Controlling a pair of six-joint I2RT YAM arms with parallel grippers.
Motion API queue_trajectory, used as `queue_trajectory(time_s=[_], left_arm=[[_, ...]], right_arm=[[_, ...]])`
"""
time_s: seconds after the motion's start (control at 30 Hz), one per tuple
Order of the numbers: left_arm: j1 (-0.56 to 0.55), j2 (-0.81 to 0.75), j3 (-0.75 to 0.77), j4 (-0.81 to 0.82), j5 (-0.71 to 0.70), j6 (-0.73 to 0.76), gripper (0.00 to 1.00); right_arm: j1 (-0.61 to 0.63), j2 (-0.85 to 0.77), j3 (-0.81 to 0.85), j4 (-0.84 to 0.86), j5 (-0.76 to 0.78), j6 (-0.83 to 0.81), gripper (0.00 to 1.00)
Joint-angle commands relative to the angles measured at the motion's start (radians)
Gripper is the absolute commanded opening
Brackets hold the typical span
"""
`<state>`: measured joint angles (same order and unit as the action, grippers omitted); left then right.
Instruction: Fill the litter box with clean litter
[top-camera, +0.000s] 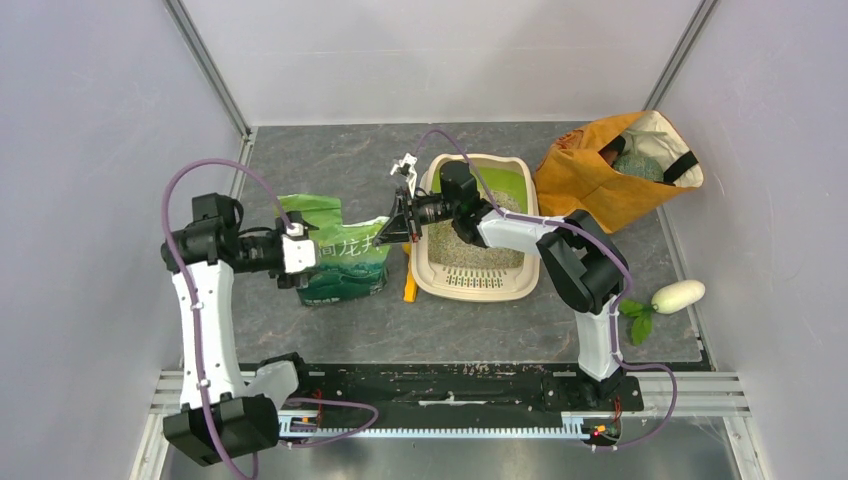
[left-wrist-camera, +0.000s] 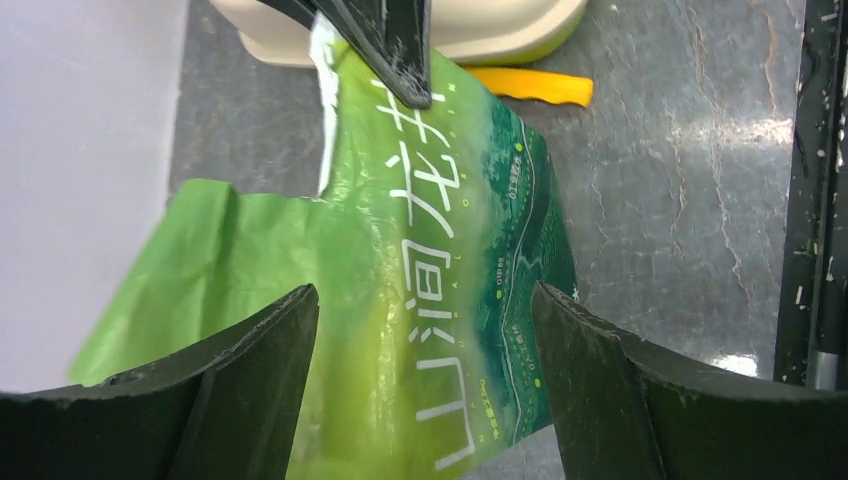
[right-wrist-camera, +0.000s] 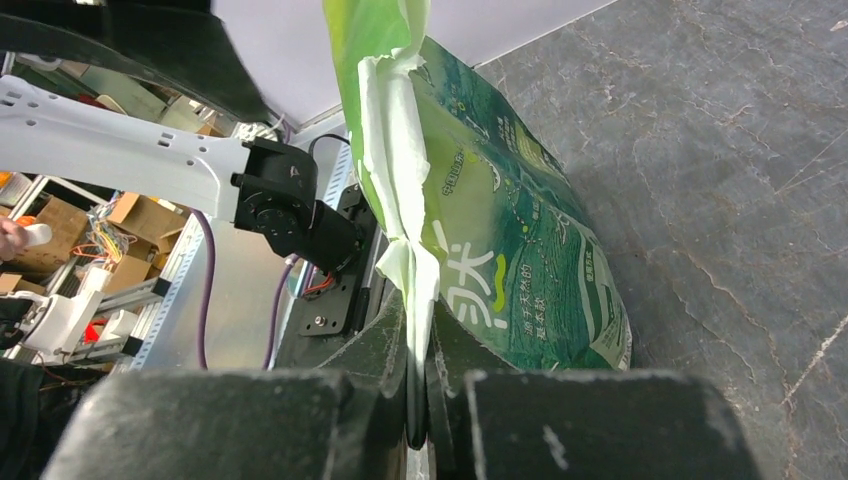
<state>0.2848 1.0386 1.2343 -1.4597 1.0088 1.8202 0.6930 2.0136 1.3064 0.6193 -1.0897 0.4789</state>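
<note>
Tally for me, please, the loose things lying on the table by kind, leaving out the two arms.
bags: 2 (green printed bag, orange fabric bag)
litter box: 1
white radish-like vegetable: 1
orange strip beside the box: 1
Total: 5

Grey tabletop (top-camera: 480, 335) bears a litter box (top-camera: 478, 294) mid-table, green bag (top-camera: 350, 260) left, orange bag (top-camera: 580, 190) far-right corner, white vegetable (top-camera: 678, 296) at right edge

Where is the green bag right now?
From above, the green bag sits on the table just left of the litter box; the right gripper pinches the bag's edge nearest the box.
</note>
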Motion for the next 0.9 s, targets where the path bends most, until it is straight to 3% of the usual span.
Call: queue_trajectory(time_s=[0.0,0.17,0.3,0.5,0.63,0.7,0.8,0.87], left_arm=[[-0.054,0.028,-0.061,0.175,-0.074,0.016,0.84],[-0.083,0.038,-0.129,0.284,-0.098,-0.002,0.85],[-0.095,0.053,-0.163,0.232,-0.15,0.081,0.78],[-0.095,0.082,-0.16,0.191,-0.193,0.06,0.5],[-0.095,0.08,-0.173,0.199,-0.204,0.067,0.28],[-0.095,0.078,-0.173,0.2,-0.206,0.069,0.2],[-0.095,0.071,-0.177,0.205,-0.202,0.08,0.11],[-0.095,0.062,-0.188,0.218,-0.195,0.089,0.1]], right_arm=[[0.0,0.001,0.05,0.028,-0.045,0.029,0.11],[0.0,0.0,0.051,0.021,-0.064,0.029,0.12],[0.0,0.003,0.058,0.014,-0.071,0.031,0.14],[-0.002,-0.024,0.045,-0.016,-0.087,-0.001,0.2],[-0.006,-0.04,0.048,-0.04,-0.094,0.009,0.43],[-0.017,-0.049,0.054,-0.035,-0.092,0.051,0.47],[-0.037,-0.055,0.077,-0.032,-0.086,0.136,0.48],[-0.046,-0.049,0.099,-0.036,-0.085,0.181,0.56]])
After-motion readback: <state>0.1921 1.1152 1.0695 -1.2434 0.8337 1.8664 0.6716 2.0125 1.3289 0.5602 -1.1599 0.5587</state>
